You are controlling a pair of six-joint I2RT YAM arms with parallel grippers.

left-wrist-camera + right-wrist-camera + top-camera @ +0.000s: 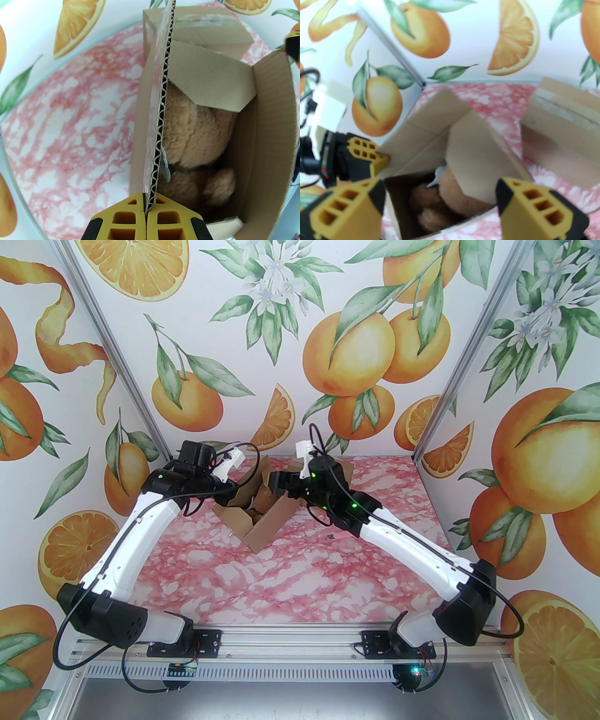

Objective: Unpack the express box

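Observation:
The express box (pixel 262 526) is brown cardboard and stands open at the back middle of the pink marbled table. Inside lies a tan plush toy (pixel 196 138), partly under an inner flap (pixel 211 77). My left gripper (pixel 146 208) is shut on the corrugated edge of the box's left flap (pixel 161 93), which stands upright. My right gripper (pixel 440 204) hovers open just above the box's mouth, with the plush toy (pixel 454 196) below its yellow fingers (pixel 534 206). From above, the left gripper (pixel 233 487) and the right gripper (pixel 271 487) meet over the box.
A second cardboard box (pixel 344 469) with taped seams stands behind and to the right of the open one, also seen as the taped box (pixel 562 140). A small pink object (pixel 340 536) lies on the table (pixel 300 577) under the right arm. Orange-patterned walls close in on three sides.

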